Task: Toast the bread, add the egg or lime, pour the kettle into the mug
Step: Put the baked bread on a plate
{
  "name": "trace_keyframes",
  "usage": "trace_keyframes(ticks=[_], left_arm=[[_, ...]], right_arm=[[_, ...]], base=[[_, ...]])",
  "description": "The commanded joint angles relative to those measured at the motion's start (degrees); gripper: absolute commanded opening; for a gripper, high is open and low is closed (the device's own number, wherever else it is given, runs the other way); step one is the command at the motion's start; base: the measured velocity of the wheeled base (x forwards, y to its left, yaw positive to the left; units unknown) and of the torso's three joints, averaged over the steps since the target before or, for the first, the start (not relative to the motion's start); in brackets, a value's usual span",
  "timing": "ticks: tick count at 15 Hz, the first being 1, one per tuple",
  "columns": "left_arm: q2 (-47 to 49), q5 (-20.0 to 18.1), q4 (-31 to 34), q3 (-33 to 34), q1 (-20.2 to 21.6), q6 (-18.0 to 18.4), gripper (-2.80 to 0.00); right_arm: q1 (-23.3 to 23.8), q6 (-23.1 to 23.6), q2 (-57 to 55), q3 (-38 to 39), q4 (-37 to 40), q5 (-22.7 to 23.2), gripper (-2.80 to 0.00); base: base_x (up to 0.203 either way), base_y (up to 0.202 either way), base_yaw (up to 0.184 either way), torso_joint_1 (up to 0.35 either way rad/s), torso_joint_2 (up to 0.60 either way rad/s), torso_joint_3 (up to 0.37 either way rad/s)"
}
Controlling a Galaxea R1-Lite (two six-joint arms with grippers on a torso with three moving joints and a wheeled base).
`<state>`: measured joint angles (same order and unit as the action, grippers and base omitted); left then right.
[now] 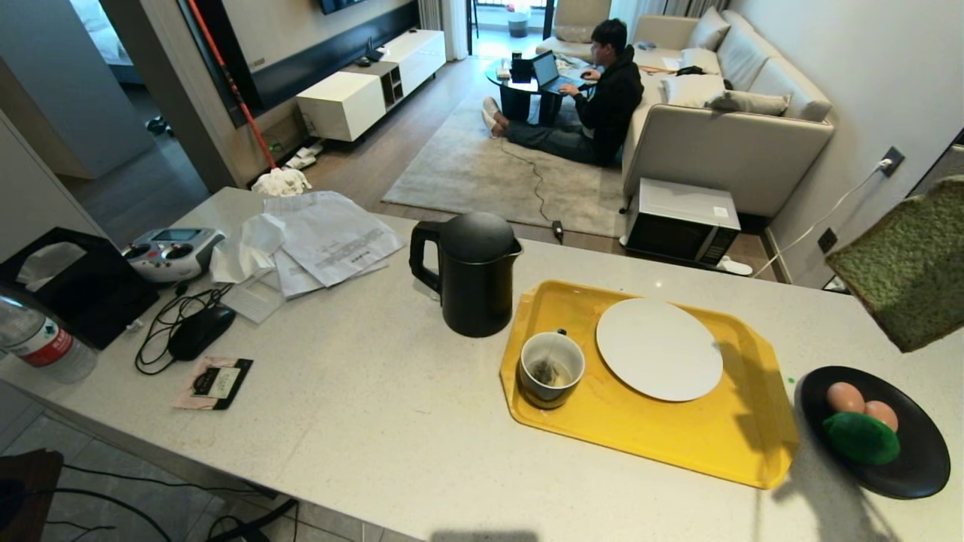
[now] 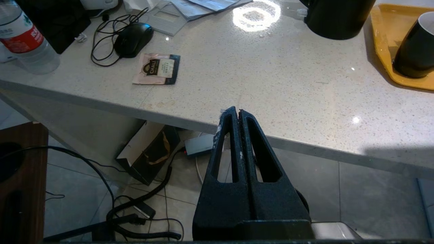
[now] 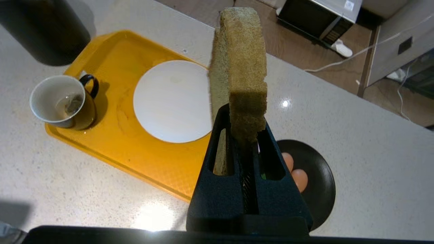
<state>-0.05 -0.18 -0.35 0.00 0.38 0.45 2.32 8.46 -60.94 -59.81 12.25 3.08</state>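
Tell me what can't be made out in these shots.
- Lime: right wrist view, almost all hidden behind the right hand.
- Right hand: outside the head view; only the bread shows, cut by the edge.
- Kettle: cropped in both wrist views.
- Mug contents: out of sight in the left wrist view.

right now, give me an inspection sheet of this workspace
surface: pale speckled counter, yellow tray on it
job's things: bread held in the air by the right gripper; kettle standing left of the tray; mug on the tray with a tea bag inside, beside a bare white plate; lime and two eggs on a black dish
clutter: papers, controller, mouse, sachet, bottle
grippers: right shut on the bread; left gripper shut, empty, at the counter's near edge
cables: mouse cord; floor leads
surroundings: person seated by a sofa, microwave on the floor
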Motion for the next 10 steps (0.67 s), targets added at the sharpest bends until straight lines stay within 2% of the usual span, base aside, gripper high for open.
trace_keyframes(ticks=[1, 4, 8, 10], left_arm=[[-0.04, 0.01, -0.08, 0.0, -0.03, -0.01, -2.8], [-0.04, 0.01, 0.0, 0.0, -0.03, -0.01, -2.8], [-0.04, 0.01, -0.06, 0.0, 0.06, -0.01, -2.8], [-0.04, 0.01, 0.0, 0.0, 0.03, -0.01, -2.8]], right_arm=[[-0.89, 2.25, -2.04, 0.38, -0.38, -0.13, -2.8], [-4.37, 3.45, -5.24, 0.84, -0.84, -2.18, -2.8], [-8.2, 1.86, -12.71, 1.03, -1.76, -6.07, -2.8], [-9.26, 0.55, -17.72, 0.79, -4.88, -8.16, -2.8]], base=[[0.0, 0.0, 0.0, 0.0, 0.0, 0.0], [0.0, 0.0, 0.0, 0.0, 0.0, 0.0], [0.0, 0.0, 0.0, 0.0, 0.0, 0.0], [0.0, 0.0, 0.0, 0.0, 0.0, 0.0]])
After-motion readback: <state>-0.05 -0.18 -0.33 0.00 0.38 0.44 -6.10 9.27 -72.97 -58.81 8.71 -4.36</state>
